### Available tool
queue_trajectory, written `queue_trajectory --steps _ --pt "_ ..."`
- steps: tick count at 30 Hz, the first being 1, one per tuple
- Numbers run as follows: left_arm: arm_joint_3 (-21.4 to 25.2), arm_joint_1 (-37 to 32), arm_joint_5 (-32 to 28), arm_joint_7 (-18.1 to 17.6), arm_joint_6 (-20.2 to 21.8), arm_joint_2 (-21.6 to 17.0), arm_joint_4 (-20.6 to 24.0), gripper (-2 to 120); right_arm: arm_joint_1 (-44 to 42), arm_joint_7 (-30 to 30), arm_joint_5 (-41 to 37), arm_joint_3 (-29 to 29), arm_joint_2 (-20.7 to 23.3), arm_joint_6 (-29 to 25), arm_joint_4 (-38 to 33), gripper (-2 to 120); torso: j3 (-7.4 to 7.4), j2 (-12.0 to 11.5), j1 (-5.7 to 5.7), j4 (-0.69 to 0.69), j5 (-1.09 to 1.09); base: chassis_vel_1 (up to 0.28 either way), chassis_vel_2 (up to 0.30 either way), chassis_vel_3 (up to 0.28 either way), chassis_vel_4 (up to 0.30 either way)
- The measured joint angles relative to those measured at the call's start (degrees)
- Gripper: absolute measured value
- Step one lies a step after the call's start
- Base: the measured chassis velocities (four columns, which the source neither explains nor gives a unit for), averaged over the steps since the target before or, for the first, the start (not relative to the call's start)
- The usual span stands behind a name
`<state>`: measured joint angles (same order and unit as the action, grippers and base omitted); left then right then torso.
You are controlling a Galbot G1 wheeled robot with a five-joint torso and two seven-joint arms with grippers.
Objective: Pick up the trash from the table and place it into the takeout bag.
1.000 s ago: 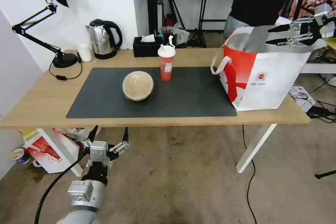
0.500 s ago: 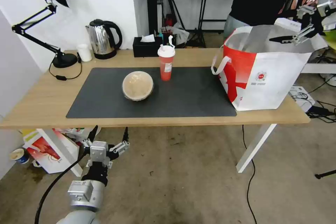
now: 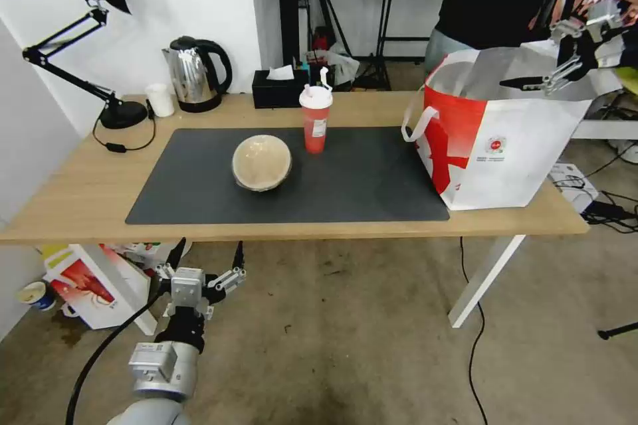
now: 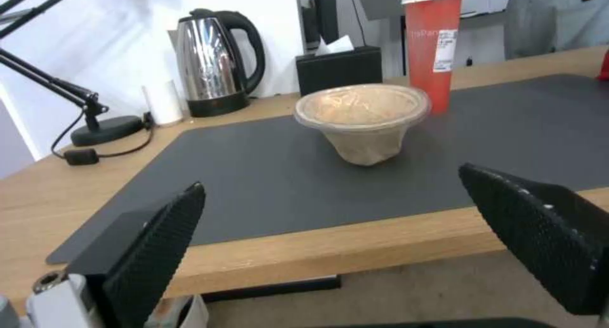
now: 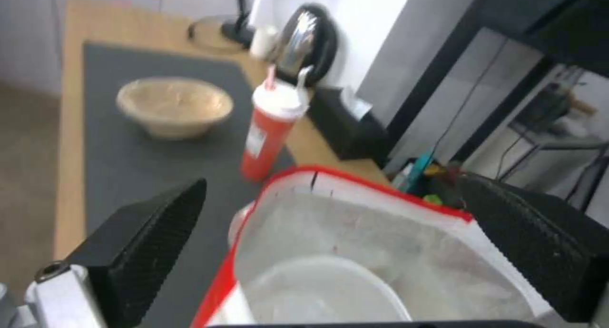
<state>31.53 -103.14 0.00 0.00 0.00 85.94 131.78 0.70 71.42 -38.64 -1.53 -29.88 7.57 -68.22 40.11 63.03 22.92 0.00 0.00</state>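
At the lower left of the head view, the left gripper (image 3: 206,259) is seen parked below the front edge of the table (image 3: 80,192), its jaws spread wide and nothing held between them. In the left wrist view its two black fingers (image 4: 152,242) are seen far apart, framing the table edge.

On the dark grey mat (image 3: 372,186), at centre frame, the round tan lidded bowl (image 3: 262,162) is found upright with its lid on. Just to its right and slightly further back, the tall red cup (image 3: 316,118) is standing upright (white lid and straw in place), apart from the bowl. A black tissue box (image 3: 282,89) is noted behind the cup, and a kettle (image 3: 196,73) to the left of the box.

At the right of the frame, the takeout bag (image 3: 505,139) is standing open on the table's right end, partly on the mat. In the right wrist view a wide white bowl (image 5: 323,290) is seen lying inside the bag on the foil lining.

At the upper right, the right gripper (image 3: 539,82) is held above the bag's open mouth, jaws parted wide and empty.
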Motion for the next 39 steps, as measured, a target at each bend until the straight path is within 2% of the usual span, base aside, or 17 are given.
queue_trajectory --steps 2,4,5,6,9,20,23,24,26,28,30,31,32,33,35,36,39 --pt "0.0 0.0 0.0 0.0 0.0 0.0 0.0 100 -1.9 -3.7 -3.2 0.0 0.5 0.2 -2.3 100 0.00 0.0 0.00 0.00 0.01 0.000 0.000 0.000 0.000" --pt "0.0 0.0 0.0 0.0 0.0 0.0 0.0 100 -5.9 -10.6 -9.5 0.2 1.0 0.4 -7.8 100 0.00 0.0 0.00 -0.03 0.01 0.000 0.000 0.000 0.000" --pt "0.0 0.0 0.0 0.0 0.0 0.0 0.0 100 -7.4 -14.0 -12.8 0.2 1.0 0.4 -10.7 100 0.00 0.0 -0.01 -0.02 0.02 0.000 0.000 0.000 0.000" --pt "0.0 0.0 0.0 0.0 0.0 0.0 0.0 100 -7.4 -14.0 -12.8 0.2 1.0 0.4 -10.7 100 0.00 0.0 -0.01 -0.02 0.02 0.000 0.000 0.000 0.000" --pt "0.0 0.0 0.0 0.0 0.0 0.0 0.0 100 -9.2 -23.6 -20.2 0.5 -0.1 0.4 -16.7 100 0.00 0.0 0.00 0.02 -0.02 0.000 0.000 0.000 0.000" --pt "0.0 0.0 0.0 0.0 0.0 0.0 0.0 100 -7.4 -32.6 -29.1 -0.8 -1.8 1.8 -20.9 100 0.00 0.0 0.00 0.00 -0.01 0.000 0.000 0.000 0.000" --pt "0.0 0.0 0.0 0.0 0.0 0.0 0.0 100 -8.3 -39.5 -33.8 -1.0 -2.3 1.7 -24.0 100 0.00 0.0 0.00 -0.01 0.00 0.000 0.000 0.000 0.000" --pt "0.0 0.0 0.0 0.0 0.0 0.0 0.0 100 -8.3 -39.5 -33.8 -1.0 -2.3 1.7 -24.0 100 0.00 0.0 0.00 -0.01 0.00 0.000 0.000 0.000 0.000" --pt "0.0 0.0 0.0 0.0 0.0 0.0 0.0 100 -9.9 -48.6 -38.2 -1.1 -3.2 0.8 -28.1 100 0.00 0.0 0.00 0.00 -0.02 0.000 0.000 0.000 0.000" --pt "0.0 0.0 0.0 0.0 0.0 0.0 0.0 100 -10.3 -50.8 -39.0 -1.1 -3.5 0.4 -29.2 100 0.00 0.0 0.00 0.00 -0.01 0.000 0.000 0.000 0.000" --pt "0.0 0.0 0.0 0.0 0.0 0.0 0.0 100 -12.4 -58.7 -40.4 -1.2 -4.7 -1.5 -33.2 100 0.00 0.0 0.00 -0.01 -0.01 0.000 0.000 0.000 0.000" --pt "0.0 0.0 0.0 0.0 0.0 0.0 0.0 100 -12.4 -58.7 -40.4 -1.2 -4.7 -1.5 -33.2 100 0.00 0.0 0.00 -0.01 -0.01 0.000 0.000 0.000 0.000" --pt "0.0 0.0 0.0 0.0 0.0 0.0 0.0 100 -13.3 -61.9 -40.6 -1.2 -5.3 -2.4 -34.8 100 0.00 0.0 0.00 0.00 0.00 0.000 0.000 0.000 0.000" --pt "0.0 0.0 0.0 0.0 0.0 0.0 0.0 100 -15.0 -68.4 -40.6 -1.1 -6.7 -4.1 -37.7 100 0.00 0.0 0.00 0.00 -0.01 0.000 0.000 0.000 0.000" --pt "0.0 0.0 0.0 0.0 0.0 0.0 0.0 100 -18.4 -78.2 -38.7 -1.0 -9.6 -7.1 -42.0 100 0.00 0.0 0.00 0.01 0.00 0.000 0.000 0.000 0.000" --pt "0.0 0.0 0.0 0.0 0.0 0.0 0.0 100 -18.4 -78.2 -38.7 -1.0 -9.6 -7.1 -42.0 100 0.00 0.0 0.00 0.01 0.00 0.000 0.000 0.000 0.000" --pt "0.0 0.0 0.0 0.0 0.0 0.0 0.0 100 -23.1 -88.8 -31.8 -0.1 -13.5 -9.9 -47.1 100 0.01 0.0 0.00 0.00 0.00 0.000 0.000 0.000 0.000"
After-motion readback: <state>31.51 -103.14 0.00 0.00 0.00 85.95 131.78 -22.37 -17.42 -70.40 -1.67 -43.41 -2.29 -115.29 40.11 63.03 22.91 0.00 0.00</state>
